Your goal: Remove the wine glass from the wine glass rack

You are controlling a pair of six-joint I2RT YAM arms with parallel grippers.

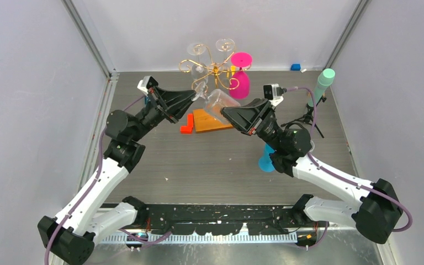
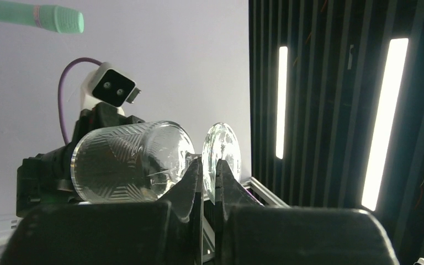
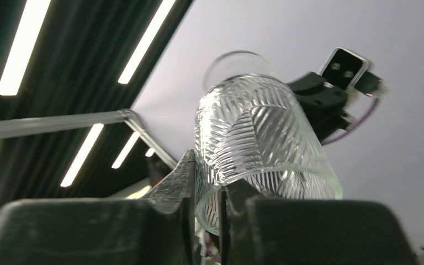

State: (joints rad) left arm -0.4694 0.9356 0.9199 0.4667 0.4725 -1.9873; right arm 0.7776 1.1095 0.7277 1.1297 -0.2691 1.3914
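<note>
Left gripper (image 2: 207, 172) is clamped on the edge of the wine glass's foot, one finger on each face. Right gripper (image 3: 205, 185) is clamped on the bowl's rim, one finger inside the wall and one outside. The glass lies on its side in the air, spanning the two grippers, foot toward the left arm and mouth toward the right.

From the top view the wine glass (image 1: 221, 100) hangs over the wooden base (image 1: 207, 121), just in front of the wine glass rack (image 1: 215, 69). I can't tell whether it touches the lower scroll arms. The rack sits close to the back wall, so room is tight there. Side walls are well apart from both grippers, and bare table (image 1: 199, 171) lies open toward the arm bases.

Nearby: a red block (image 1: 187, 126) touches the base's left edge, and a pink glass (image 1: 241, 74) hangs on the rack's right side. A green cylinder (image 1: 324, 83) stands right of it.

Clear glasses (image 1: 199, 51) on the rack are faint against the wall. A blue cup (image 1: 265, 161) is half hidden under the right arm. In the top view the left gripper (image 1: 196, 95) and right gripper (image 1: 223, 112) fingertips blur into the glass.
</note>
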